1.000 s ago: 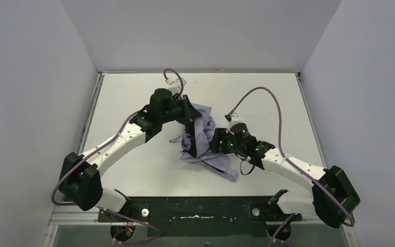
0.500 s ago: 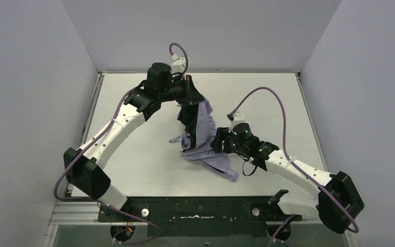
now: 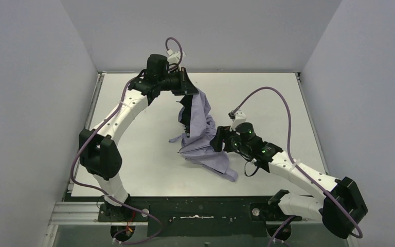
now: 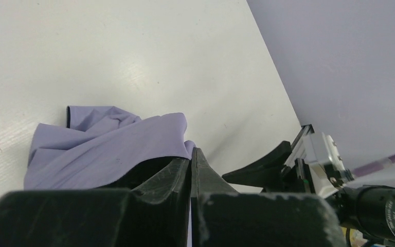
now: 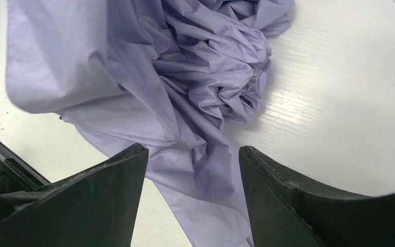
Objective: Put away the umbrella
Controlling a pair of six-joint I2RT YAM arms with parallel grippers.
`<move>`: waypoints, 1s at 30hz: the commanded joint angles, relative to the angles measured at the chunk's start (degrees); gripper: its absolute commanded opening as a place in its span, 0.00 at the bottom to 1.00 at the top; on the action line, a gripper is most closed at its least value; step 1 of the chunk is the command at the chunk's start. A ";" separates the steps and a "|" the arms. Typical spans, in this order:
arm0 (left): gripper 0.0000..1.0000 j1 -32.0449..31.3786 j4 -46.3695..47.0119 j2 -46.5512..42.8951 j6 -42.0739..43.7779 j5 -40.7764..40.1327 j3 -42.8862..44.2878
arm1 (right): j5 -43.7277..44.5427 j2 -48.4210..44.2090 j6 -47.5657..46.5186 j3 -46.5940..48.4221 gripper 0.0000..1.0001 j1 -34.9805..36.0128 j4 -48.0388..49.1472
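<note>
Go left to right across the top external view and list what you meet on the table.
left arm's elbow → the umbrella → right arm's elbow

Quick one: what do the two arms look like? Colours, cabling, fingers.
Left arm and right arm: white link shells, black joint housings and bases. A purple cable loops along each. Fingers are black, wedge-shaped, slightly scuffed. Green lights on the right wrist.
</note>
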 commanded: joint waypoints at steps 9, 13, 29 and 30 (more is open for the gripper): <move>0.00 3.23 -3.54 14.41 5.04 0.12 18.66 | -6.14 0.60 -5.06 3.65 0.70 -0.24 2.30; 0.05 3.35 -10.32 21.91 8.19 -1.34 27.58 | -7.96 2.05 -8.23 4.98 0.73 -0.24 1.05; 0.48 5.53 -9.46 26.45 8.07 -3.29 23.89 | -15.10 20.68 -21.21 19.82 0.77 -2.22 -3.76; 0.51 5.93 -9.07 26.03 7.60 -3.08 23.77 | -15.40 21.58 -21.63 20.51 0.77 -2.26 -4.20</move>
